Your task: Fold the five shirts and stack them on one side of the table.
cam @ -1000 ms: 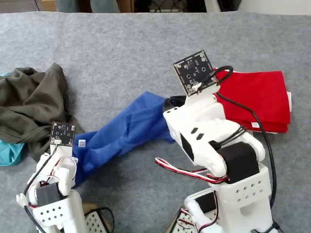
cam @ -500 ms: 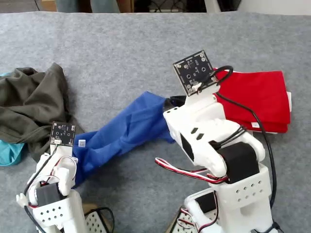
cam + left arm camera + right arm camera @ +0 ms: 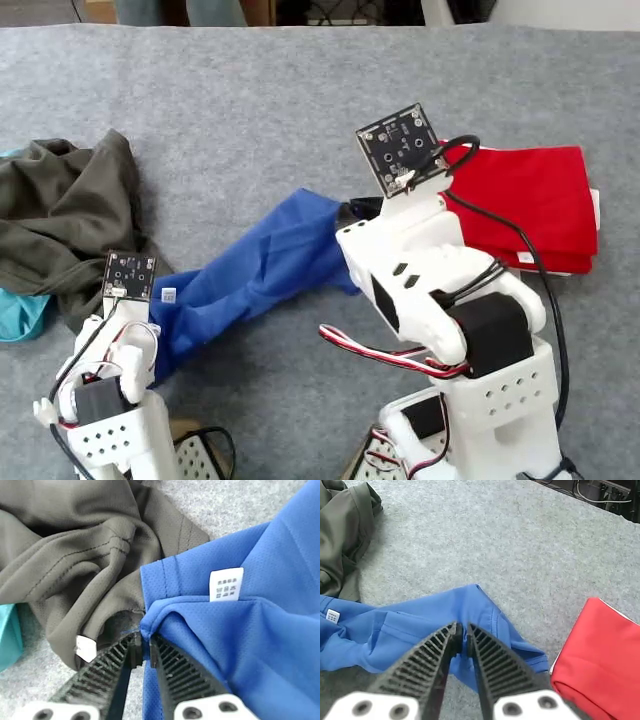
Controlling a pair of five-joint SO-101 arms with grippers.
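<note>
L gripper (image 3: 142, 647) is nipped tight on a folded edge of the blue shirt (image 3: 260, 645), w/ barely a sliver between the jaws and cloth caught in it. Just past the tips the olive shirt (image 3: 75, 555) lies crumpled, touching the blue one. A white care label (image 3: 226, 585) sits on the blue fabric close by, and a bit of teal shirt (image 3: 7, 635) shows beyond the olive.

R gripper (image 3: 461, 636) is likewise pinched shut on the blue shirt's other end, approx. mid-table. Between the two arms the blue shirt runs as a long bunched strip, diagonally across the grey table (image 3: 250, 100). On the right side, by the R arm, the red shirt (image 3: 530, 200) lies folded flat, near the blue end. A thin white edge (image 3: 597, 212) shows under it, can't tell what.
</note>
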